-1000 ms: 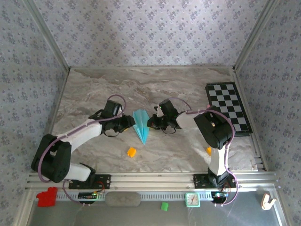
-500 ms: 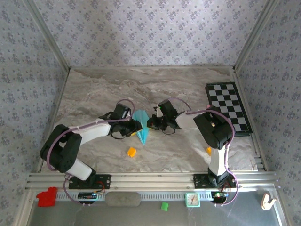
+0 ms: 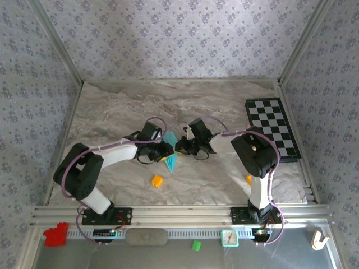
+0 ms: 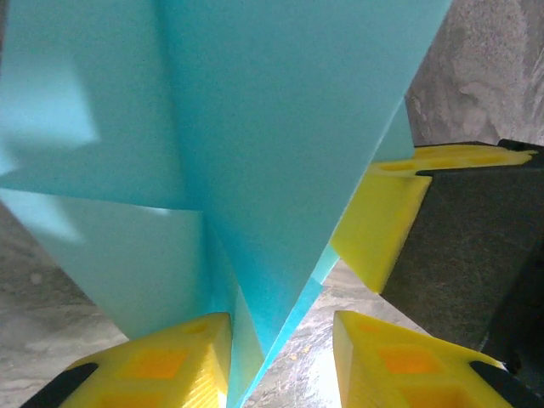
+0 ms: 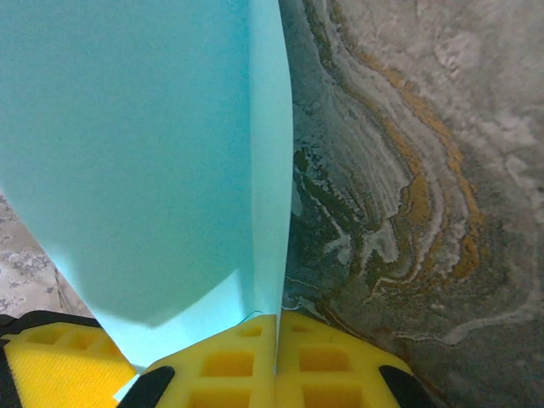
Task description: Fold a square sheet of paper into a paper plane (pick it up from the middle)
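Teal paper plane sits between the two grippers. Its long axis runs far-to-near, with the nose toward the near edge of the surface.

On its right, the right gripper is pressed tight onto the plane's edge.

On its left, the left gripper has its jaws apart, straddling the raised fold. The paper rests against one pad and there is a gap at the other.

Judgement: the right one is nearer to pinching.

Teal paper plane; black-white checkered board.
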